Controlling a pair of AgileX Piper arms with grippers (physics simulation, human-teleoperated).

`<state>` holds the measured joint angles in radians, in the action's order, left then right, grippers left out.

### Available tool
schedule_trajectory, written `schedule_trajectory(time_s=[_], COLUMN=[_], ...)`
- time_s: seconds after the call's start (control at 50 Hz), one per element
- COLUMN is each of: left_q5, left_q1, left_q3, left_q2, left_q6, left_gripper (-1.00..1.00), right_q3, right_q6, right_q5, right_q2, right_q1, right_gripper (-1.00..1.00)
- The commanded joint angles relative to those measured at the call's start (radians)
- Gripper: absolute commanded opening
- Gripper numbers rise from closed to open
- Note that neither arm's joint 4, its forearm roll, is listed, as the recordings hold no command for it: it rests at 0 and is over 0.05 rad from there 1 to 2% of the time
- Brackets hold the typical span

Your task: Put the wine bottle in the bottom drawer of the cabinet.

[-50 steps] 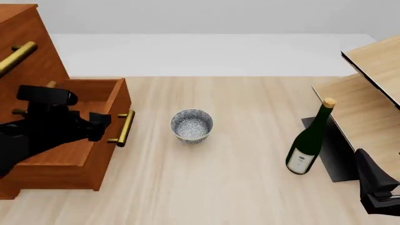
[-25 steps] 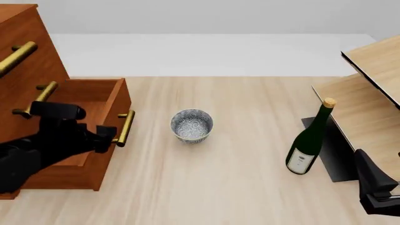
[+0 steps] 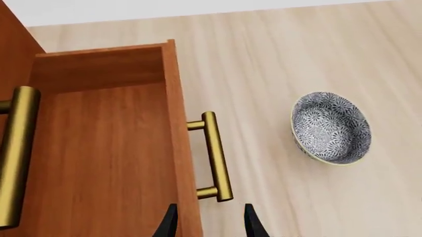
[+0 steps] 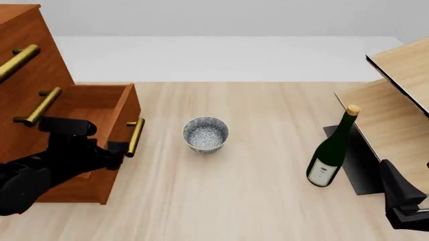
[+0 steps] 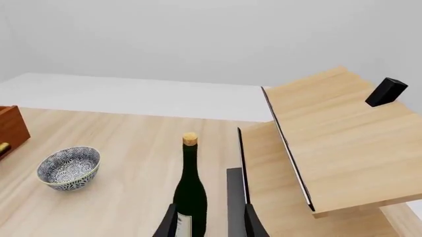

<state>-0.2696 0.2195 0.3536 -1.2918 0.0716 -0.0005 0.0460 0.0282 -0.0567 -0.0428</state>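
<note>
Over by the pale shelf unit [image 4: 395,115] the wine bottle [image 4: 331,150] stands upright, straight ahead of the right gripper [image 5: 207,221] with its spread fingers, well apart from the open bottom drawer [image 4: 90,145].

cabinet [image 4: 27,55] cropped left, wine bottle [image 5: 189,197] base cropped

A pale wood worktop [image 4: 254,201] meets a plain white wall [image 4: 221,17]. A light wooden shelf [image 4: 395,100] stands at the right.

Left pincer [image 4: 119,152] lower, nearer camera
</note>
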Motion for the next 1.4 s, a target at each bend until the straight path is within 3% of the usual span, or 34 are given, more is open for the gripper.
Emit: schedule_trajectory(time_s=[0.02, 0.38, 0.6, 0.98, 1.4], left_q5=[-0.02, -0.071, -0.023, -0.014, 0.017], left_q1=[0.022, 0.057, 0.127, 0.174, 0.225], left_q3=[-0.009, -0.007, -0.004, -0.003, -0.003], left_q2=[-0.011, -0.059, 0.006, 0.023, 0.066], left_q6=[0.017, 0.043, 0.074, 0.052, 0.078], left_gripper=[1.0, 1.0, 1.0, 1.0, 1.0], right_q3=[0.0, -0.002, -0.004, -0.009, -0.014], right_q6=[0.0, 0.001, 0.004, 0.005, 0.005], right_q5=[0.01, 0.032, 0.04, 0.048, 0.053], right_q2=[0.01, 0.034, 0.043, 0.049, 0.052], right_q1=[0.001, 0.006, 0.004, 0.004, 0.003], right_gripper=[1.0, 1.0, 1.0, 1.0, 1.0])
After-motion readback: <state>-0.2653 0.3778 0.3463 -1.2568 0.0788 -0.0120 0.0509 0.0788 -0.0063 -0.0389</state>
